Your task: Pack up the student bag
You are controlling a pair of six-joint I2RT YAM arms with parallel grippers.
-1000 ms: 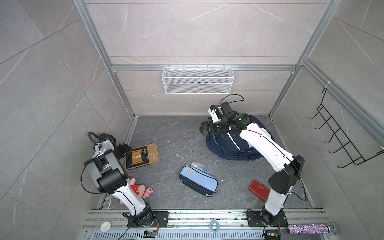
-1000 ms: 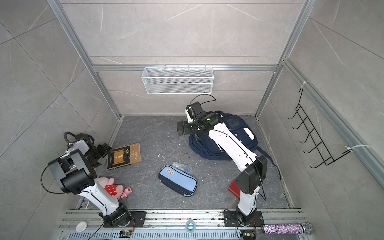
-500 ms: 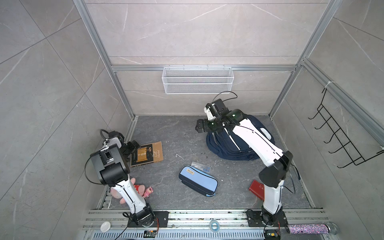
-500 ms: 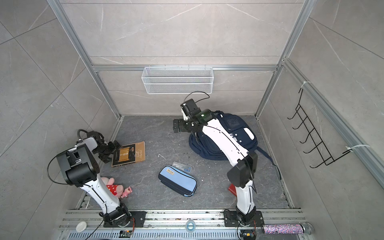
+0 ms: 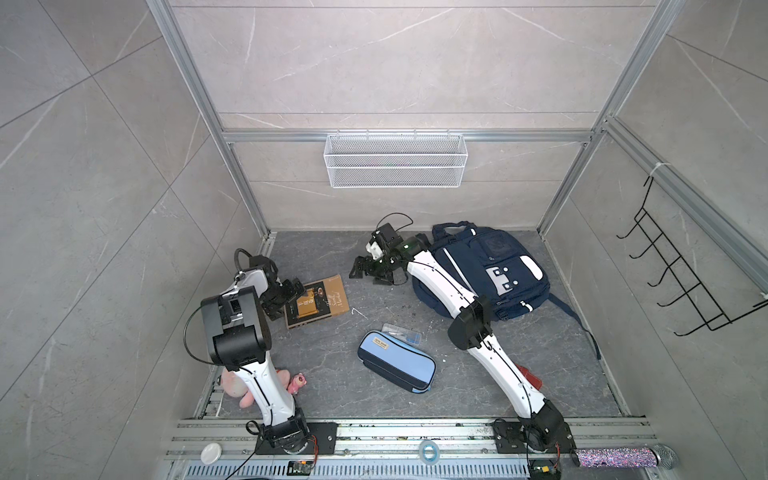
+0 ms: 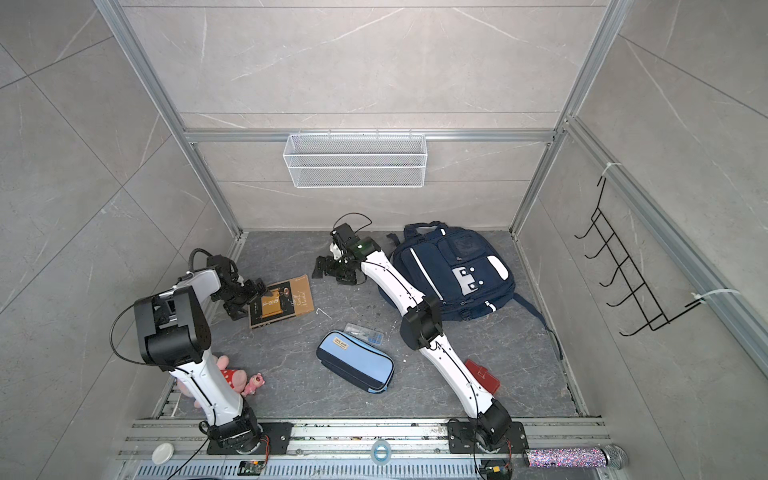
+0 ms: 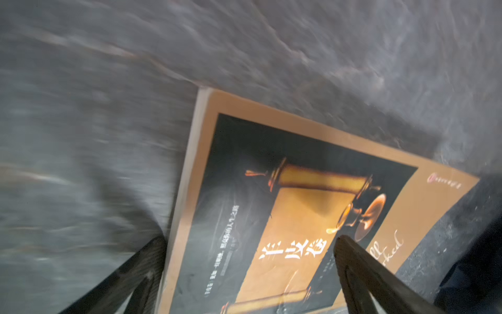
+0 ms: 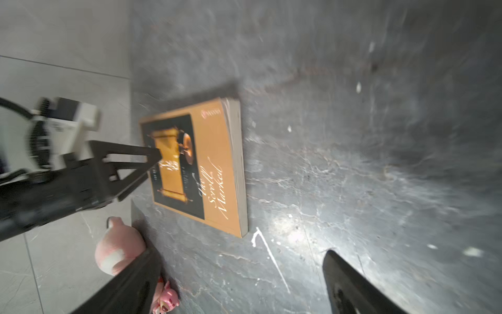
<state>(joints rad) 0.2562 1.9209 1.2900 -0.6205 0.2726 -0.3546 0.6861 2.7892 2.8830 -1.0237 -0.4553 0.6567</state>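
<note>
**Both sets of jaws wide open, bag lying flat at the back right**

Top views first. The student bag (image 5: 490,270) lies flat on the dark floor (image 5: 324,257) at the back right. Its front faces up, with white stripes and a dotted white pocket showing, and its top handle points toward the back wall. The right arm stretches over the bag's left edge. The right gripper (image 5: 369,272) hangs just left of the bag with its jaws apart and nothing between them.

Over on the left, the left gripper (image 5: 286,300) sits at the left edge of a tan book (image 5: 322,301), jaws spread. One finger is over the cover and the other is off the side. A light-blue pencil case (image 5: 397,365) lies front and centre with a small clear box (image 5: 402,332) just behind it. A pink plush toy (image 5: 237,384) lies by the left arm's base. A red object (image 5: 531,379) is half hidden under the right arm.

Now the left wrist view, which is blurred. The two fingers (image 7: 361,271) straddle the book's short edge, one above the dark cover picture and one beside the edge over the floor. I cannot tell whether either one touches.

Right wrist view. The fingers (image 8: 347,282) stand wide apart with only the floor and a thin, bent white thing on it in view between them. Ahead of them the book lies flat, with one of the left gripper's fingertips over its cover. The plush toy lies near the wall.
</note>
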